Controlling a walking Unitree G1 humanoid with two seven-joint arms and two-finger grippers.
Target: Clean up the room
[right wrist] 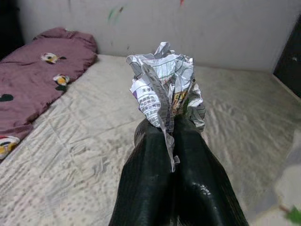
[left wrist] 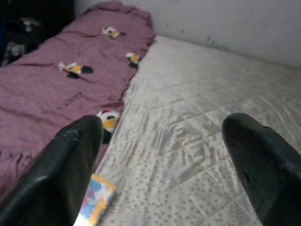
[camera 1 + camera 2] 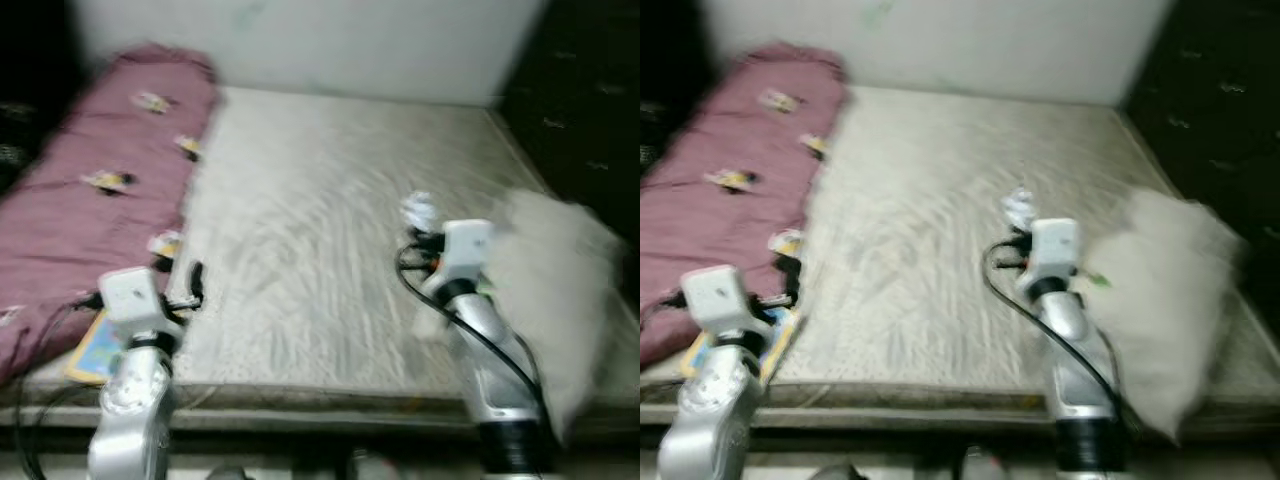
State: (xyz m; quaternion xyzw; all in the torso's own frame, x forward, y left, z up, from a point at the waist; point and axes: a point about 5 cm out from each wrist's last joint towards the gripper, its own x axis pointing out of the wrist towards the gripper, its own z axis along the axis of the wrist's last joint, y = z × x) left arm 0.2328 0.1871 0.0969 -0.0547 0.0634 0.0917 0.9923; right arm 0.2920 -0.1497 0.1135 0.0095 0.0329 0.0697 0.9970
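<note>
Bare mattress (image 3: 300, 260), maroon blanket (image 3: 90, 200) along its left, white pillow (image 3: 555, 290) at right. Right gripper (image 1: 171, 136) is clamped on crumpled paper (image 1: 164, 87) above the mattress: light, crushable, likely secure by its folds. Left gripper (image 2: 162, 141) gapes wide, empty.

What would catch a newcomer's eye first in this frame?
The right gripper, over the bare mattress, is pinched shut on a crumpled printed paper. A maroon blanket with cartoon patches lies along the mattress's left side, a white pillow on its right edge.
</note>
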